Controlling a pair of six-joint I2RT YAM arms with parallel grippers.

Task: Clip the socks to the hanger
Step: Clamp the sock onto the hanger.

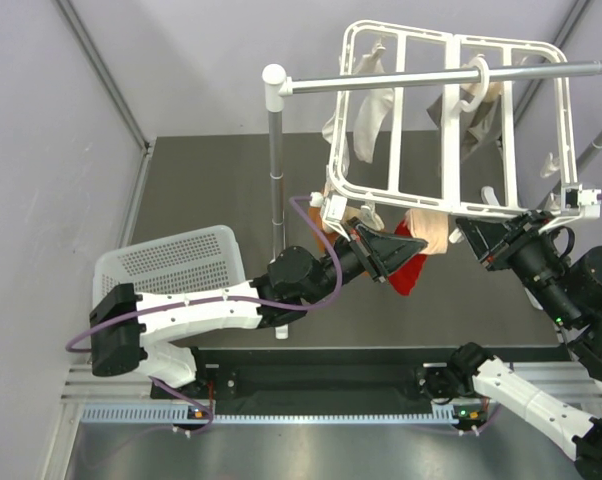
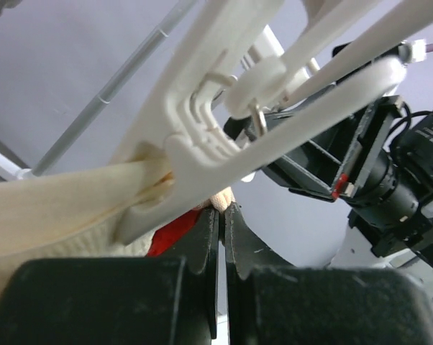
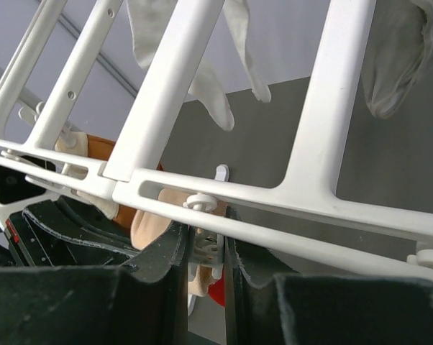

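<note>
So, hanger (image 3: 166,93): hung tilted from the grey rail (image 1: 411,78), its near edge within both arms' reach.
Right fingers (image 3: 166,259): narrow, squeezing a clip peg (image 3: 206,248) on that edge, probably to open it.
Left fingers (image 2: 206,244): pressed together, seemingly pinching the red sock (image 1: 409,272), held just under that edge for clipping.

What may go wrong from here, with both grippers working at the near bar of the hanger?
1. The left gripper pinches the red sock only at its fingertips; the fabric may slip out before a peg bites it.
2. The right gripper squeezes a clip peg under the hanger, which hangs tilted from the rail; a pull may swing the frame away from the sock.
</note>
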